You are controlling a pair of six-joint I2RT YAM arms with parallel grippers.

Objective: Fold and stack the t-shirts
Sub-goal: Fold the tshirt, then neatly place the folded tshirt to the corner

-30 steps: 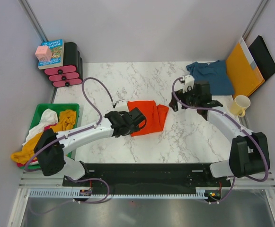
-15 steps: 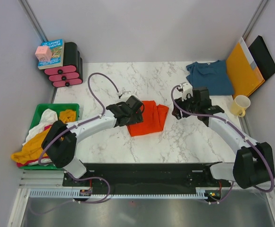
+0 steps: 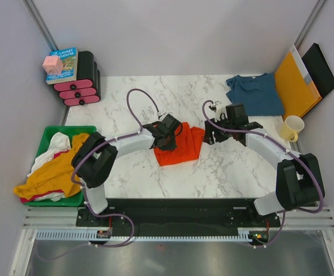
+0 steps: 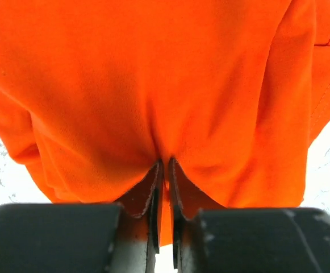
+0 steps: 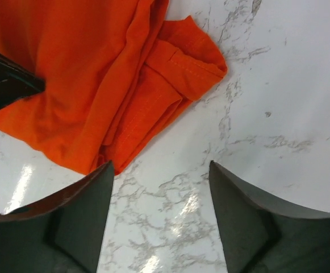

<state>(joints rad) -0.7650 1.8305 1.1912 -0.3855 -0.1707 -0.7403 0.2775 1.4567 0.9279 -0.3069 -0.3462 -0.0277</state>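
Note:
The orange-red t-shirt (image 3: pixel 181 146) lies folded on the marble table (image 3: pixel 235 167) near the middle. My left gripper (image 3: pixel 168 131) is at its left far edge, shut on a pinch of the orange cloth (image 4: pixel 165 170); the fabric fills the left wrist view. My right gripper (image 3: pixel 208 137) stands open just right of the shirt, over bare marble (image 5: pixel 170 193), with the shirt's sleeve edge (image 5: pixel 182 62) ahead of its fingers. The dark teal-blue t-shirt (image 3: pixel 254 94) lies spread at the back right, touched by neither gripper.
A green bin (image 3: pixel 50 135) of yellow and white garments sits at the left edge. A book and pink cube on black-pink blocks (image 3: pixel 75 77) stand back left. An orange-yellow envelope (image 3: pixel 293 83), a black folder (image 3: pixel 321 69) and a cream mug (image 3: pixel 292 127) are at the right.
My left gripper moved down onto the orange shirt's left edge and closed on the cloth. My right gripper moved left, toward the shirt's right side.

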